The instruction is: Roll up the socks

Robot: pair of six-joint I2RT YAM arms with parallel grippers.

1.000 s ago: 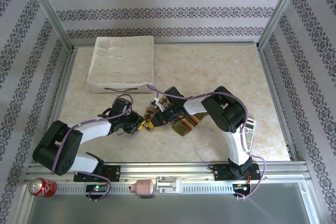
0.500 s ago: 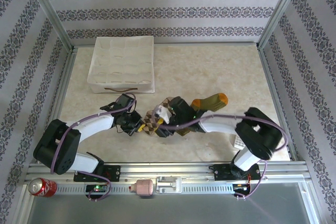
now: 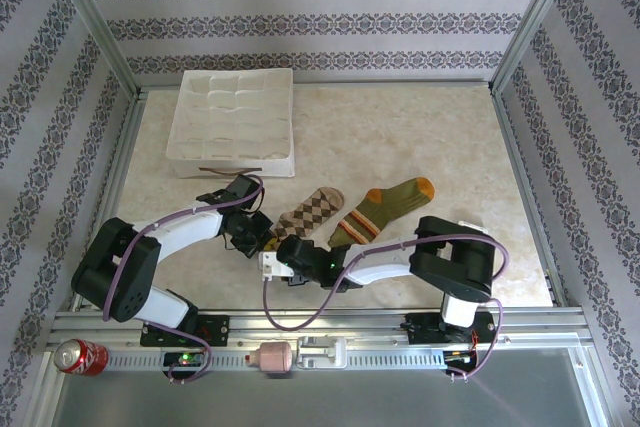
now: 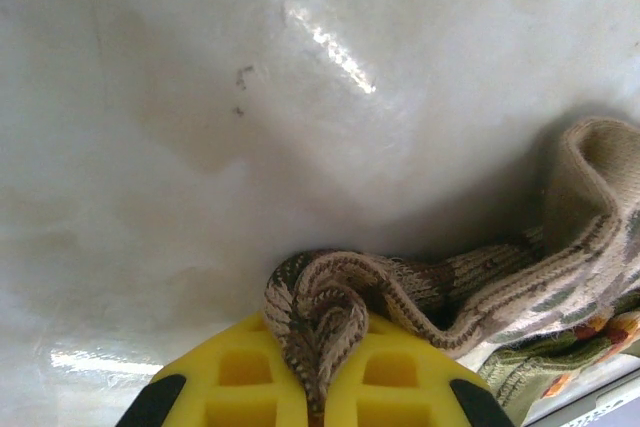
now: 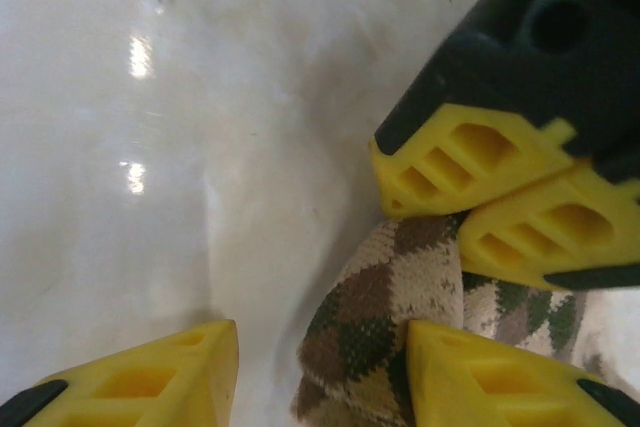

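The brown-and-beige argyle sock (image 3: 312,209) lies flat near the table's middle, and the olive-green sock (image 3: 388,203) with an orange toe lies just to its right. My left gripper (image 3: 262,238) is shut on the argyle sock's bunched lower end (image 4: 318,307), its yellow fingers (image 4: 240,372) pressed together on the fabric. My right gripper (image 5: 320,362) stands open at that same end, with the argyle fabric (image 5: 385,312) against its right finger (image 5: 490,377). The left gripper's fingers (image 5: 470,162) show at the upper right of the right wrist view. A bit of green sock (image 4: 560,367) peeks in at the left wrist view's corner.
A white compartment box (image 3: 235,127) stands at the back left. A red can (image 3: 79,355) and a small pink bottle (image 3: 273,357) rest on the front rail. Metal frame posts and patterned walls enclose the table (image 3: 420,137).
My right arm swung off the socks toward the front and its gripper opened. Both socks now lie stretched out and uncovered. The left gripper kept its hold and shifted slightly back.
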